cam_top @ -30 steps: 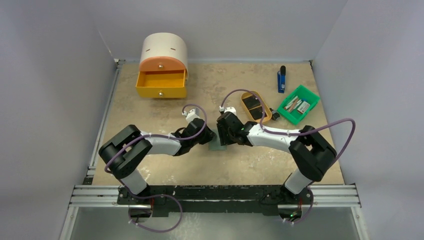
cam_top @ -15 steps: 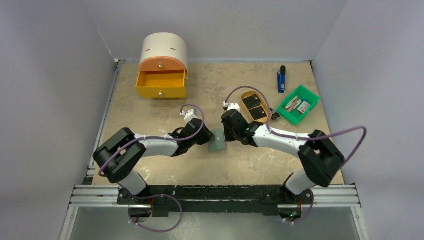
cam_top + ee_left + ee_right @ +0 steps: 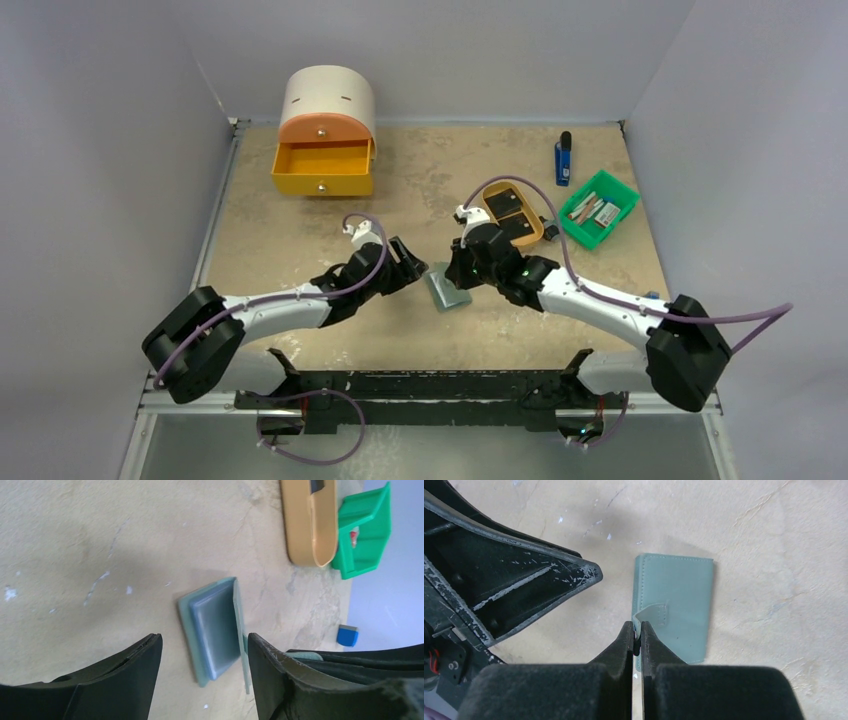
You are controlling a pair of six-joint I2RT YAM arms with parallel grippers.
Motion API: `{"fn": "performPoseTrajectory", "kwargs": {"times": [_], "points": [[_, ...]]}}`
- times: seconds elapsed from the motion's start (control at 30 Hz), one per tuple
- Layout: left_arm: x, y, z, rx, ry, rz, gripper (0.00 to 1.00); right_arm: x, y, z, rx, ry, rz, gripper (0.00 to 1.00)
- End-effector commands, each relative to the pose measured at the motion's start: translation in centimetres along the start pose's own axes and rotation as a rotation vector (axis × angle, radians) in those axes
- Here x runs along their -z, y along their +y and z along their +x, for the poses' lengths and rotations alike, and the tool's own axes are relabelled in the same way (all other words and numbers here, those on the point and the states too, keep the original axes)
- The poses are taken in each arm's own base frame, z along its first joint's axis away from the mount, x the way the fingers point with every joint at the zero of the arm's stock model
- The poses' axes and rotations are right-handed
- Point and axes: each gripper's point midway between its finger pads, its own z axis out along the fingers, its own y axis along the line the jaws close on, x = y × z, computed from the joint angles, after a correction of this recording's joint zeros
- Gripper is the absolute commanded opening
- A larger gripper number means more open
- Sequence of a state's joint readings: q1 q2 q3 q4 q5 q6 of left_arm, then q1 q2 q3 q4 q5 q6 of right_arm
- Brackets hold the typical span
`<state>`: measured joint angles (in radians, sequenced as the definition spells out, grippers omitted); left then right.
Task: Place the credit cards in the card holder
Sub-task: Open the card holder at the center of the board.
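Note:
The grey-green card holder (image 3: 447, 288) rests on the table between the two arms. One flap lies flat and shows its pale blue-grey inner pocket (image 3: 215, 627); the other flap stands up on edge. My right gripper (image 3: 636, 632) is shut on that raised flap's little tab (image 3: 655, 615), seen from above at the right gripper (image 3: 460, 274). My left gripper (image 3: 205, 642) is open, its fingers apart on either side of the holder's near end without touching it. Two black credit cards (image 3: 510, 215) lie in the tan oval tray (image 3: 538, 238).
A bright green bin (image 3: 597, 208) with small items stands right of the tray, and a blue lighter-like stick (image 3: 564, 158) lies behind it. An orange drawer box (image 3: 323, 150) with its drawer pulled open stands at the back left.
My left gripper let go of the card holder, opened and drew back to the left. My right gripper shut on the holder's flap and lifted it.

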<state>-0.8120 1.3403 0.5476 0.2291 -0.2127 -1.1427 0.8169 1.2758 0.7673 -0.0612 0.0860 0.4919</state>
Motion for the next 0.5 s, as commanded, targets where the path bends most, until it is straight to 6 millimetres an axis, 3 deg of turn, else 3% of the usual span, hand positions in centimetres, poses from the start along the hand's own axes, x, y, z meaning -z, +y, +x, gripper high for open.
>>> {"fn": "performPoseTrajectory", "kwargs": {"times": [0.0,0.07,0.23,0.47], "points": [[0.0,0.9,0.5,0.02,0.003,0.002,0.63,-0.6,0.8,0.9,-0.057,0.017,-0.049,0.0],[-0.3,1.7,0.9,0.015,0.012,-0.021,0.63,-0.7,0.3,1.7,-0.092,0.033,-0.031,0.0],[-0.4,2.4,1.1,0.009,0.011,-0.042,0.59,-0.1,-1.3,1.4,-0.144,-0.044,0.03,0.0],[-1.1,2.0,1.2,-0.001,0.02,-0.037,0.59,3.3,-5.1,0.1,-0.233,-0.183,0.204,0.0]]}}
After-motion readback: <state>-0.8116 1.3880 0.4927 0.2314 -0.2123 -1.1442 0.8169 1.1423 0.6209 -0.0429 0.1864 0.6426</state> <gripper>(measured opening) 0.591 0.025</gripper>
